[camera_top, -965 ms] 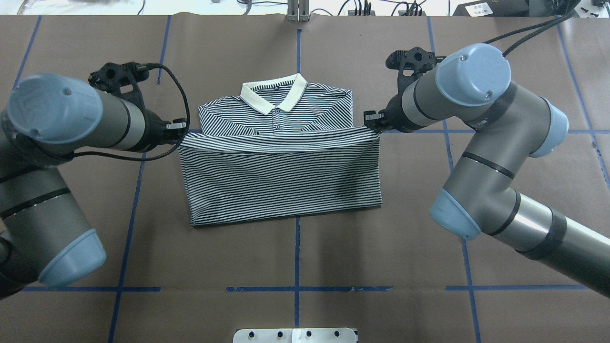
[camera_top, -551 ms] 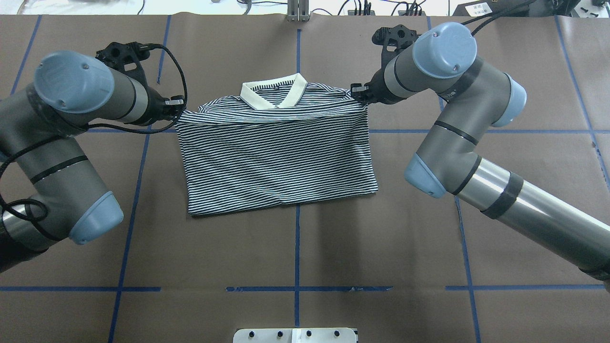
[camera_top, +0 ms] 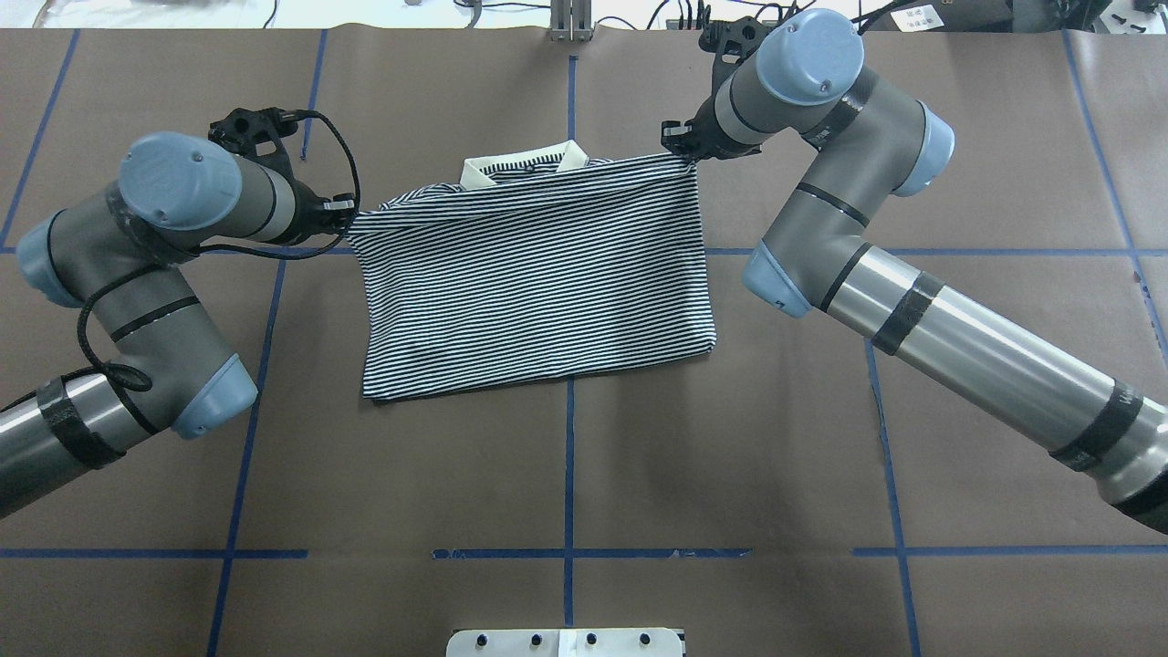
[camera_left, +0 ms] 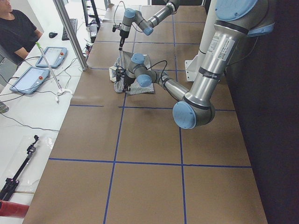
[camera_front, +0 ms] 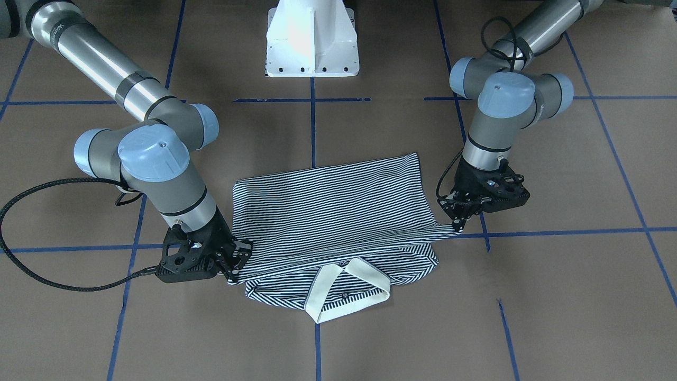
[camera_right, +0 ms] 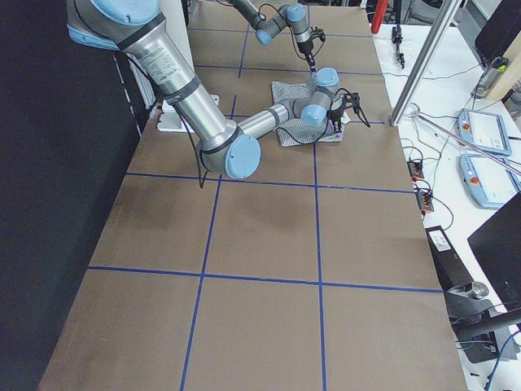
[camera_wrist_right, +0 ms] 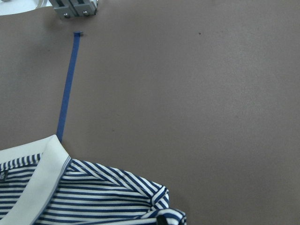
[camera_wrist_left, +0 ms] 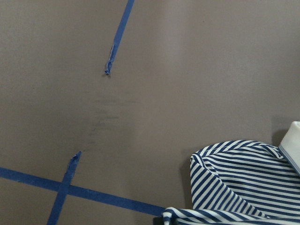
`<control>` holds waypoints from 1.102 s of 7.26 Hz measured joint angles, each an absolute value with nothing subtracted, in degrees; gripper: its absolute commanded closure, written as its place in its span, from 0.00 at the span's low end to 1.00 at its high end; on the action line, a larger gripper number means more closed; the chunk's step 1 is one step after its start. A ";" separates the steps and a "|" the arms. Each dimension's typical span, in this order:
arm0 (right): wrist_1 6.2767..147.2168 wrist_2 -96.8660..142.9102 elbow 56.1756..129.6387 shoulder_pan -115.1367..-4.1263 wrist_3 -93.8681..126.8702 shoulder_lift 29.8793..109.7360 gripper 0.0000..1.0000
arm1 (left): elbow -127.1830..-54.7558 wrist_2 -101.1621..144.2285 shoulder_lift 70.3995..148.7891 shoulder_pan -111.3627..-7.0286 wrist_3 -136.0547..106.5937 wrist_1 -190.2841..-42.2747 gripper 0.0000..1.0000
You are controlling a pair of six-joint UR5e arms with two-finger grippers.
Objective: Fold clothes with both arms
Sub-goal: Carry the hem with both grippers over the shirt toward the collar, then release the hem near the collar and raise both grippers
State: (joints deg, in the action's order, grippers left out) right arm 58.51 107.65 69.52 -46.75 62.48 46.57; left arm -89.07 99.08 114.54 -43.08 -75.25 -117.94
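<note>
**Overhead exterior: the fold is almost closing**

Both hands are carrying the lower half of the polo shirt (camera_top: 538, 283) toward the far edge of the surface (camera_top: 821, 456). A second ago the lifted hem (camera_top: 516, 185) was crossing the chest. Now it is covering the buttons and the lower part of the collar (camera_top: 525, 166). The left hand (camera_top: 342, 212) and the right hand (camera_top: 680, 146) are each staying pinched on a hem corner, the right one farther ahead. Lowering and releasing are probably coming next.
</note>
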 measured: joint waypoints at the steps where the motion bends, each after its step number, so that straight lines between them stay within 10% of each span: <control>1: 58.41 107.64 68.06 -47.14 62.44 46.02 1.00 | -87.92 99.08 114.65 -43.07 -75.29 -119.67 1.00; 8: 57.53 107.49 66.62 -46.79 62.39 45.07 1.00 | -86.13 98.89 116.92 -44.77 -74.75 -120.59 1.00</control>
